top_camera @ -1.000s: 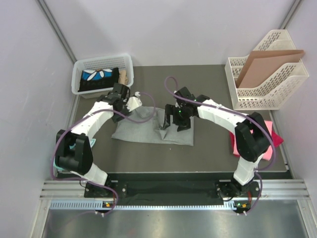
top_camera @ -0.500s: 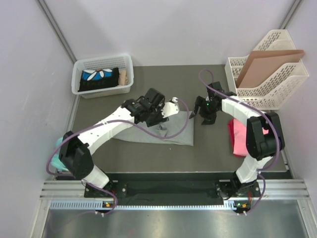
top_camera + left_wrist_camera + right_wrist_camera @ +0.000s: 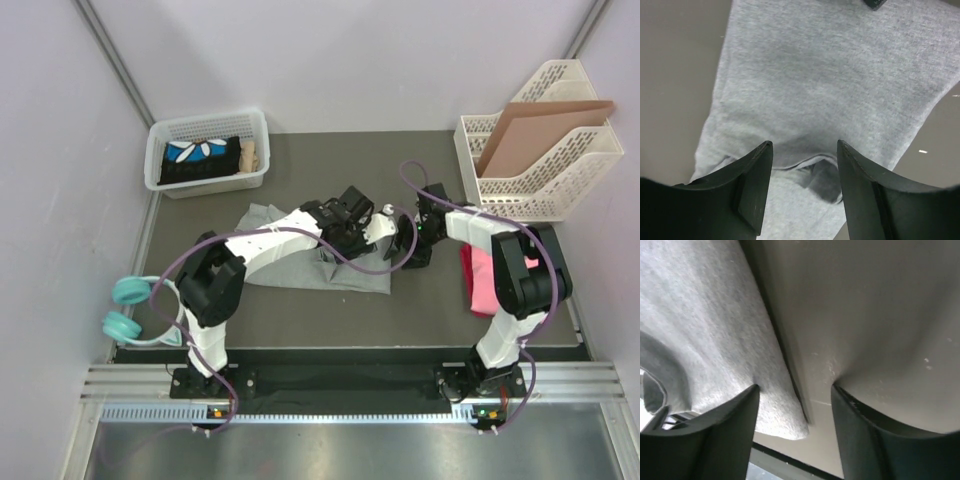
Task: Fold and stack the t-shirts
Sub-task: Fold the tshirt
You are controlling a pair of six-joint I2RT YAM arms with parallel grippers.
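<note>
A heather grey t-shirt (image 3: 300, 272) lies crumpled mid-table. My left gripper (image 3: 372, 237) reaches over its right part. In the left wrist view the left gripper (image 3: 805, 145) is open above the grey t-shirt (image 3: 830, 70), with a raised fold between the fingers. My right gripper (image 3: 408, 246) sits at the shirt's right edge. In the right wrist view the right gripper (image 3: 795, 388) is open, straddling a corner of the grey t-shirt (image 3: 705, 330) that lies on the dark table (image 3: 870, 305). Pink and magenta t-shirts (image 3: 482, 272) lie bunched at the right, partly under the right arm.
A white basket (image 3: 205, 125) holding dark cloth stands at the back left. A white file rack (image 3: 530, 195) with a brown cardboard sheet (image 3: 535, 130) stands at the back right. Teal headphones (image 3: 128, 305) lie by the table's left edge. Grey walls close in on both sides.
My left arm has swung right across the grey shirt. My right gripper left the shirt's middle, moved to its right edge and narrowed its jaws. The shirt's left part now lies under my left arm.
</note>
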